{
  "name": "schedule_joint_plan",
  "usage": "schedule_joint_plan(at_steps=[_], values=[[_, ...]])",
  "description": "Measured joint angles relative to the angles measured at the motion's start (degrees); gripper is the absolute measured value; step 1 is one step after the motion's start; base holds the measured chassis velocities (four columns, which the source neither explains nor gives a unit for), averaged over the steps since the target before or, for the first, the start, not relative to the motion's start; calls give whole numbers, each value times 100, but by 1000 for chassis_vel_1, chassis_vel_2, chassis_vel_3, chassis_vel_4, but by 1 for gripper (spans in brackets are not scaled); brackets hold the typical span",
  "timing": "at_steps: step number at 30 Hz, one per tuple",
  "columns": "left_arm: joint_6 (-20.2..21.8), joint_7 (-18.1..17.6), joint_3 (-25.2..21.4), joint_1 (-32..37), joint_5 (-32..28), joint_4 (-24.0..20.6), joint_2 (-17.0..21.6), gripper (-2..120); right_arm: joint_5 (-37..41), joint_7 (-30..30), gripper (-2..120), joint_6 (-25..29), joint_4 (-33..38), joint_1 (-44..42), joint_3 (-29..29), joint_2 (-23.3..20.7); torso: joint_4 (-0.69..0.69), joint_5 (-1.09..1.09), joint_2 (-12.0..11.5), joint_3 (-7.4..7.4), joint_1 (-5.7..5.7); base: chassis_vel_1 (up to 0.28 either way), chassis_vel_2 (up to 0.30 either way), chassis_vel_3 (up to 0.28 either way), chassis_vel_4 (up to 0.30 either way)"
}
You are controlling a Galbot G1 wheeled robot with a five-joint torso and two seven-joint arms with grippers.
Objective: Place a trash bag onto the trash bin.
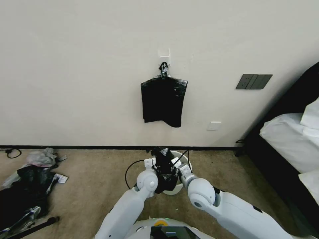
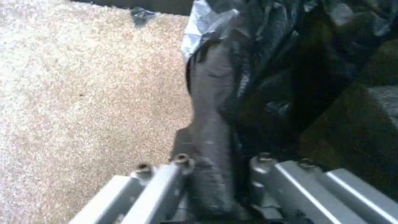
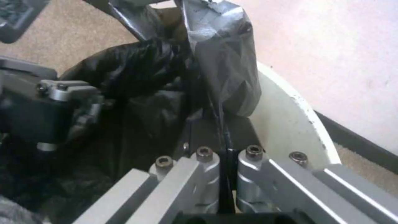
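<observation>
Bag: the black trash bag (image 1: 165,169) hangs bunched up over the white trash bin (image 1: 184,159) on the carpet by the wall.
Left gripper (image 2: 219,165): closing on a fold of the bag.
Right gripper (image 3: 226,155): squeezed together on the bag's thin edge, just above the bin's rim.
Wall: a flat pack of black bags (image 1: 162,101) hangs there.

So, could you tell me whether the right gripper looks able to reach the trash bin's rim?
Probably yes: the right gripper, shut on the trash bag, sits beside the trash bin rim, nothing between.
</observation>
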Motion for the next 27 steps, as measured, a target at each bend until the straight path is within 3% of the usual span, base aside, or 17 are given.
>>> schedule_joint_plan(at_steps=[2,15,27], values=[[-58,33,-45,44,-48,-42,38,2,-2,-1,0,2,1,-33,20,13,-1,-1,0,0,0,0,0,0,0],[-247,42,-221,191,-56,-279,166,2,35,-34,0,6,159,-137,222,-9,1,2,-1,1,0,0,0,0,0],[-696,499,-715,798,64,-1442,797,2,249,-453,0,184,461,-180,1159,-114,1,0,-1,1,0,0,0,0,0]])
